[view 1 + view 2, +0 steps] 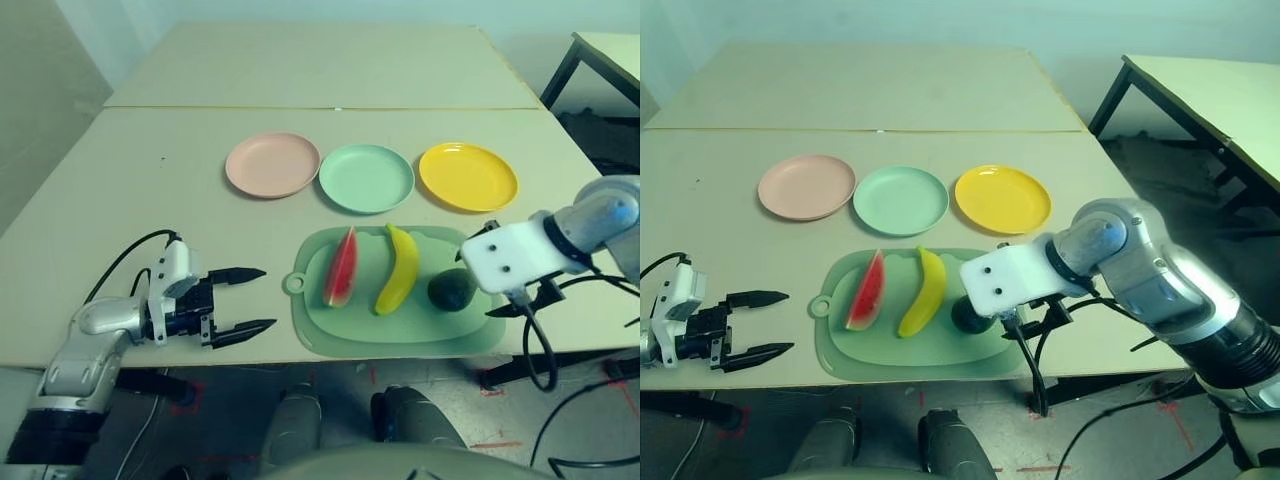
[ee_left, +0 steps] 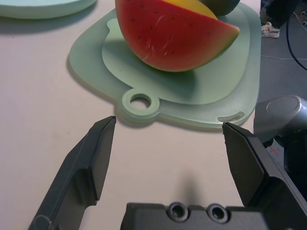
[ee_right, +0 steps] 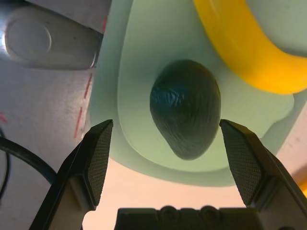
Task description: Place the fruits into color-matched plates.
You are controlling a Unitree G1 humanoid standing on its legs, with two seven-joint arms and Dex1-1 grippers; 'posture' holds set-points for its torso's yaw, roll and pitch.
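Three plates stand in a row at mid-table: pink plate (image 1: 272,164), mint green plate (image 1: 366,178), yellow plate (image 1: 468,176). In front of them, on a pale-green cutting mat (image 1: 400,335), lie a red watermelon wedge (image 1: 341,268), a yellow banana (image 1: 398,268) and a dark-green avocado (image 1: 452,290). My right gripper (image 3: 164,125) hangs open just above the avocado (image 3: 186,108), one finger on each side, not touching it. My left gripper (image 1: 267,297) is open and holds nothing. It rests low near the table's front edge, left of the mat, pointing at the watermelon (image 2: 172,36).
The mat's ring handle (image 2: 140,101) points toward my left gripper. Black cables (image 1: 540,350) hang from my right wrist over the table's front edge. A second table (image 1: 330,60) adjoins at the back. Another table with black legs (image 1: 565,65) stands at far right.
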